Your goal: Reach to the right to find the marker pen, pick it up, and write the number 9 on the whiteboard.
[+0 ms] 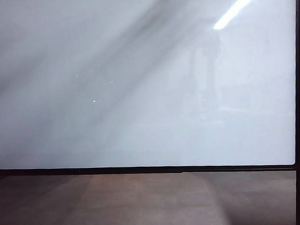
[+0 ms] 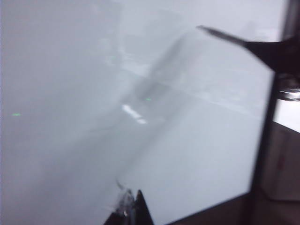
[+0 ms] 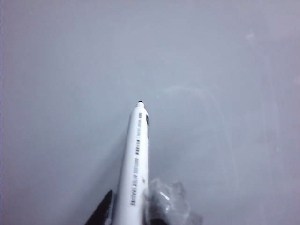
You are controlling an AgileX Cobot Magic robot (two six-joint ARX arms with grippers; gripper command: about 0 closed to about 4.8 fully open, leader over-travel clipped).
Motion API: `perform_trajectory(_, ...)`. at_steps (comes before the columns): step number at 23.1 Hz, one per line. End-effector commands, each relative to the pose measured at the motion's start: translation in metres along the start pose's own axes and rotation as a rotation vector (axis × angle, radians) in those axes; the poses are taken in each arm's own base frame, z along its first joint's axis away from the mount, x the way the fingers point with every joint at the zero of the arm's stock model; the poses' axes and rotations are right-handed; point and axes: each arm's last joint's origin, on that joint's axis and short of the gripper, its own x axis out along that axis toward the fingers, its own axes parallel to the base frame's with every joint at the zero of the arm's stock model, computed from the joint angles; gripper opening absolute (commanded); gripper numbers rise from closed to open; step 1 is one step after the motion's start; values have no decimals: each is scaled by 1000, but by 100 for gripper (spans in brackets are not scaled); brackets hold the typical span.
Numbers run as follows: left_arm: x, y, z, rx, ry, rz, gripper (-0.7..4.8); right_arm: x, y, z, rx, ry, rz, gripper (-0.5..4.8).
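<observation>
The whiteboard fills the exterior view, where neither arm shows. In the right wrist view my right gripper is shut on the marker pen, a white barrel with its dark tip pointing at the bare board. The left wrist view shows my left gripper with its tips together and nothing between them, low over the board. Far across from it, the right gripper reaches in with the pen sticking out. No number 9 is in view.
A thin black frame borders the board along its near and right edges. Beyond it lies a brown-grey surface. A ceiling light strip reflects on the board at upper right.
</observation>
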Motion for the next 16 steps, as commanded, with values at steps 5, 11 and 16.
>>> perform_trajectory(5, 0, 10, 4, 2, -23, 123, -5, 16, 2, 2, -11, -40, 10, -6)
perform_trajectory(11, 0, 10, 3, 2, -22, 128, -5, 23, 2, -3, -10, -41, 10, -6)
perform_trajectory(16, 0, 10, 3, 2, -22, 128, -5, 24, 2, -5, -11, -38, 9, -6)
